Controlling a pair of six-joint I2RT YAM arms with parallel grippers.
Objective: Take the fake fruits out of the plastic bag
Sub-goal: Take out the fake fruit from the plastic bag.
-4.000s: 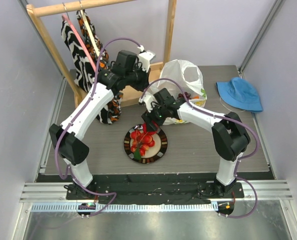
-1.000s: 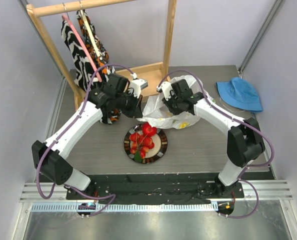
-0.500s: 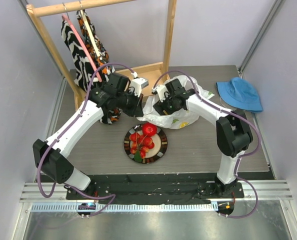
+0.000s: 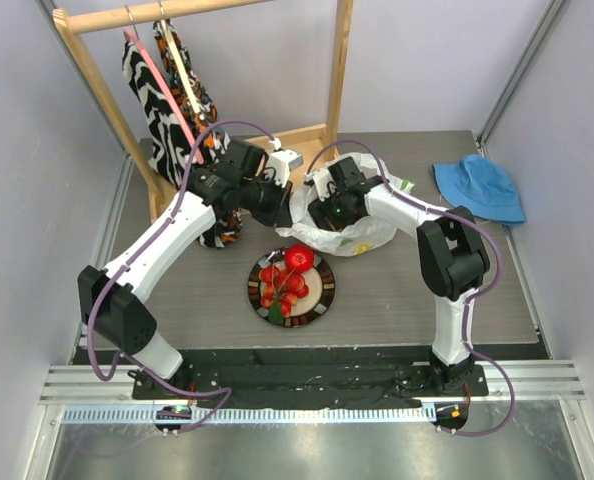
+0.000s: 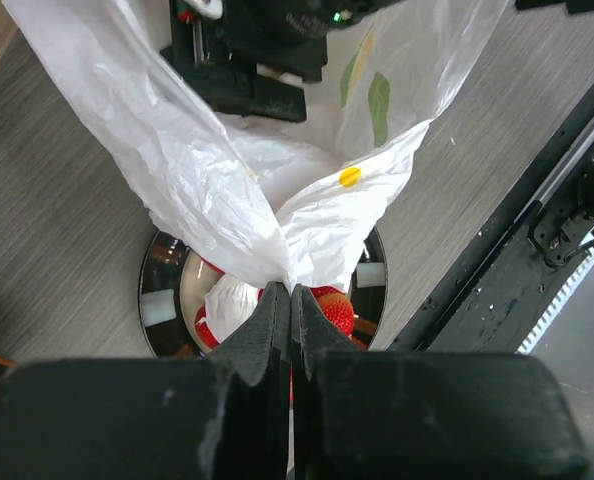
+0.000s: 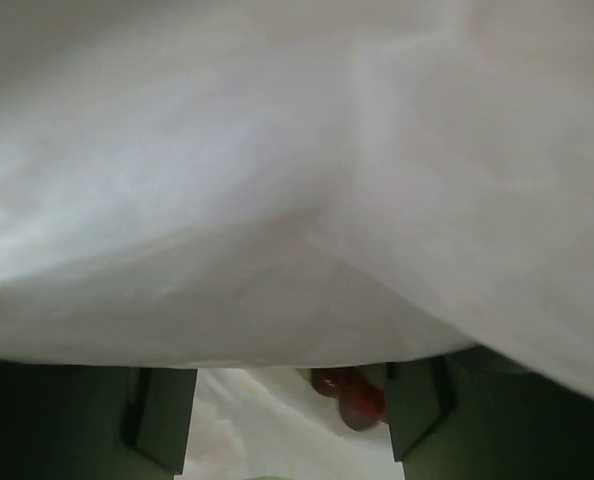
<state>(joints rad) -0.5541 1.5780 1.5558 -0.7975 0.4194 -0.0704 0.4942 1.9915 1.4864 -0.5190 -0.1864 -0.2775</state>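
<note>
Near plate (image 4: pixel 326 291), L end effector (image 5: pixel 290 300) pinches plastic bag (image 5: pixel 177 170); R end effector (image 6: pixel 290 405) inside, wide, prob. by berries (image 6: pixel 352 396).

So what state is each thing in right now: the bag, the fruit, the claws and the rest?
plastic bag: crumpled, one edge pinched and held up over the plate.
left gripper: shut on the plastic bag.
right gripper: open, pushed inside the bag.
red fruits: out, piled on the plate.
red fruit in bag: inside, not yet taken.
plate: flat, loaded with fruit.
blue hat: lying flat, untouched.
</note>
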